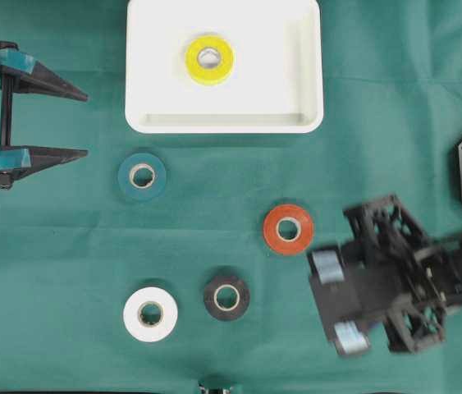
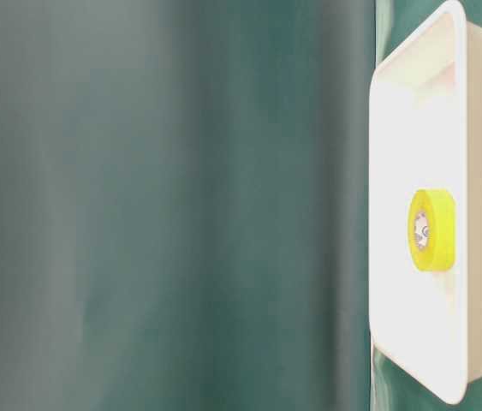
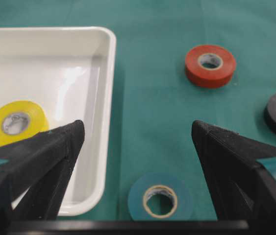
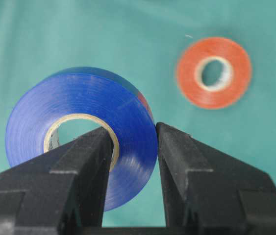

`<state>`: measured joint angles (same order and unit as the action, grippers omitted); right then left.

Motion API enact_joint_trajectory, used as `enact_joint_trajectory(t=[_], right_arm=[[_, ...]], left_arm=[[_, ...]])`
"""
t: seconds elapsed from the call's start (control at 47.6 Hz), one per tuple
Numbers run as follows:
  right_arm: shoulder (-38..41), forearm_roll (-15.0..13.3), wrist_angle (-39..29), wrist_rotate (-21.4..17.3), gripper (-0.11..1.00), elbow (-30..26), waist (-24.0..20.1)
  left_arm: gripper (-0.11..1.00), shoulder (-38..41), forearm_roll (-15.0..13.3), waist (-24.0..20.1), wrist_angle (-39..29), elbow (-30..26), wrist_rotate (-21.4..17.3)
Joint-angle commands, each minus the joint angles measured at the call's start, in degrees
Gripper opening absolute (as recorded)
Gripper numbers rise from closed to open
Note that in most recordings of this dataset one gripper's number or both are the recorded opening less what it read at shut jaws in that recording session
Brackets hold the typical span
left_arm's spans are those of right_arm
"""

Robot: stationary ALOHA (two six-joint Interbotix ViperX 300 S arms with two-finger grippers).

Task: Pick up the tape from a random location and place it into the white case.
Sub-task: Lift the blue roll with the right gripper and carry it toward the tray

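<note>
A blue tape [image 4: 79, 112] roll hangs above the green cloth, with my right gripper [image 4: 134, 128] shut on it: one finger goes through its core and the other presses its outer wall. From overhead that right gripper [image 1: 337, 301] is blurred at the lower right and hides the blue roll. The white case [image 1: 222, 125] sits at the top centre with a yellow tape [image 1: 209, 58] roll lying flat inside. My left gripper [image 1: 83, 123] stands open at the far left with nothing between its fingers. Through it, the left wrist view shows the white case [image 3: 108, 98] and yellow tape [image 3: 15, 122].
Loose rolls lie flat on the cloth: teal tape [image 1: 142, 176] just below the case, red tape [image 1: 288, 229] left of the right gripper, black tape [image 1: 226, 297] and white tape [image 1: 150, 313] near the front. The table-level view shows the case [image 2: 403, 128] and the yellow roll [image 2: 433, 229].
</note>
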<state>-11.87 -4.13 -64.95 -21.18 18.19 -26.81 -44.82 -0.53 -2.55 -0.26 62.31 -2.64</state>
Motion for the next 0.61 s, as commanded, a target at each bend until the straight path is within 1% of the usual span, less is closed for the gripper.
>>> enact_joint_trajectory(t=[0.0, 0.126, 0.294, 0.42, 0.504, 0.588], right_arm=[[-1.93, -0.35, 0.62, 0.35, 0.29, -0.18, 2.64], [-2.11, -0.62, 1.14, 1.58, 0.29, -0.09, 7.47], [-2.02, -0.88, 2.11, 4.57, 0.29, 0.00, 14.15], [-2.02, -0.88, 2.90, 5.89, 0.29, 0.09, 19.07], [-2.11, -1.14, 2.99, 6.42, 0.29, 0.26, 22.59], [-2.02, -2.11, 2.99, 7.03, 0.29, 0.62, 26.54]], left_arm=[[0.98, 0.09, -0.09, -0.09, 0.26, -0.97, 0.09], [0.98, 0.09, -0.09, -0.09, 0.26, -0.97, 0.09], [0.98, 0.09, -0.09, -0.09, 0.26, -0.97, 0.09], [0.98, 0.09, -0.09, -0.09, 0.26, -0.97, 0.09], [0.98, 0.09, -0.09, -0.09, 0.26, -0.97, 0.09], [0.98, 0.09, -0.09, 0.00, 0.26, -0.97, 0.09]])
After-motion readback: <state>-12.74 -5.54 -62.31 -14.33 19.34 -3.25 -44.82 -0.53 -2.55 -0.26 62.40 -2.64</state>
